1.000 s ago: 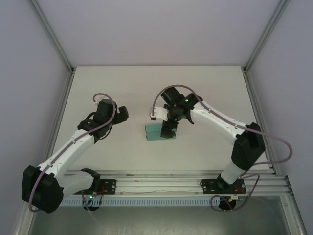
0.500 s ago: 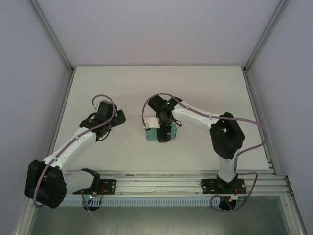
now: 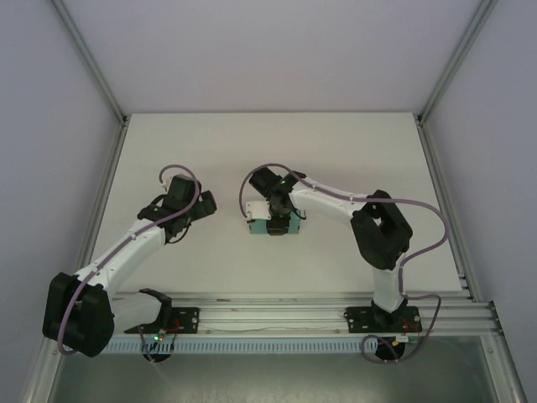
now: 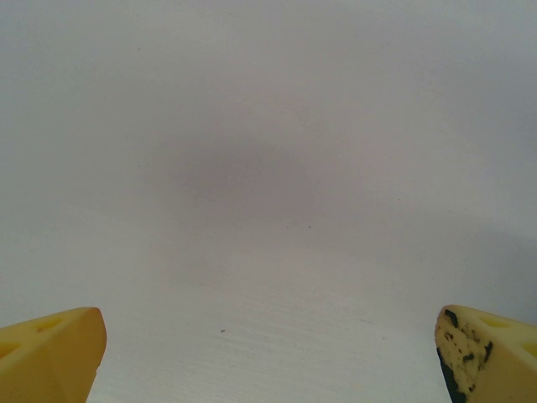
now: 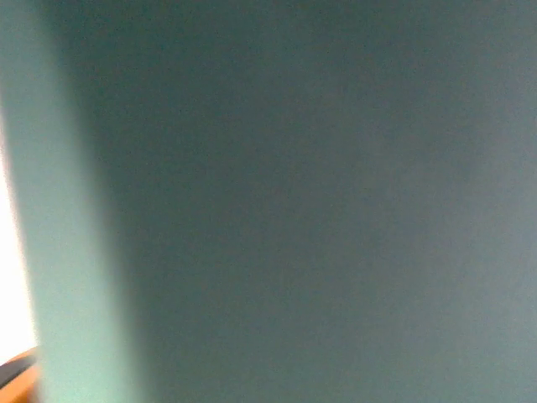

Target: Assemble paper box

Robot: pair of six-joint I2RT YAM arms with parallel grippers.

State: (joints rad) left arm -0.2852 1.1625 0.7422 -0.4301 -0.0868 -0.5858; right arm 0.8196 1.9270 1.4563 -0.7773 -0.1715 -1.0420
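Because the paper box (image 3: 258, 226) is thin, light card — easily creased — grip a folded edge. It lies on the table (image 3: 352, 151) under the right claw (image 3: 275, 213), whose state cannot be told; the left claw (image 3: 204, 201) is spread.

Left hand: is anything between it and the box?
Nothing visible. Only bare table lies between the left hand and the box. The right hand sits over the box itself, covering much of its top.

I see a plain white table (image 3: 352, 159). The teal paper box (image 3: 260, 226) sits on it about mid-table, slightly left. An aluminium rail (image 3: 277, 317) runs along its near edge.
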